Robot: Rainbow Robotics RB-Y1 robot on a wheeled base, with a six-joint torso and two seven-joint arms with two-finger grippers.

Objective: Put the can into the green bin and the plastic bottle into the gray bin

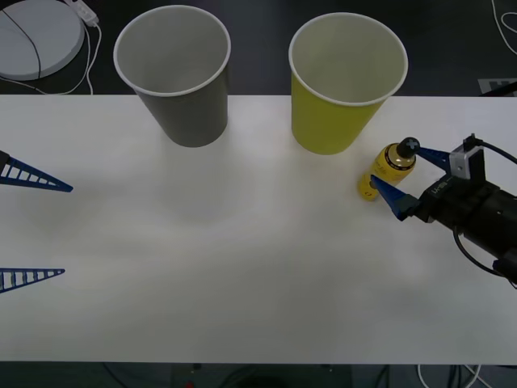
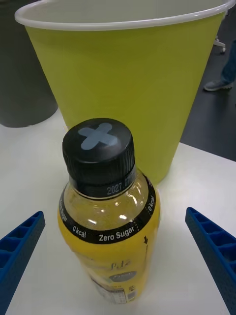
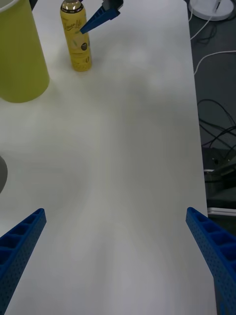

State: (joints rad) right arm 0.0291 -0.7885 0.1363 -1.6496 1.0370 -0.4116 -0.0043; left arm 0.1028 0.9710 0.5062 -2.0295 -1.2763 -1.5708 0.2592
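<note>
The plastic bottle (image 1: 388, 168) stands upright on the white table, just in front and to the right of the green bin (image 1: 339, 105). It holds yellow liquid and has a black cap. My right gripper (image 1: 395, 164) is open, one blue finger on each side of the bottle (image 2: 105, 221), not pressing it. The green bin (image 2: 123, 83) rises close behind the bottle. The gray bin (image 1: 182, 89) stands to the left of the green one. My left gripper (image 1: 67, 231) hangs open at the table's left side, holding nothing. The can is out of view.
The white table (image 1: 242, 267) stretches wide and bare between the two arms. A round white device (image 1: 36, 36) with a cable lies beyond the table's far left corner. Both bins stand near the table's far edge.
</note>
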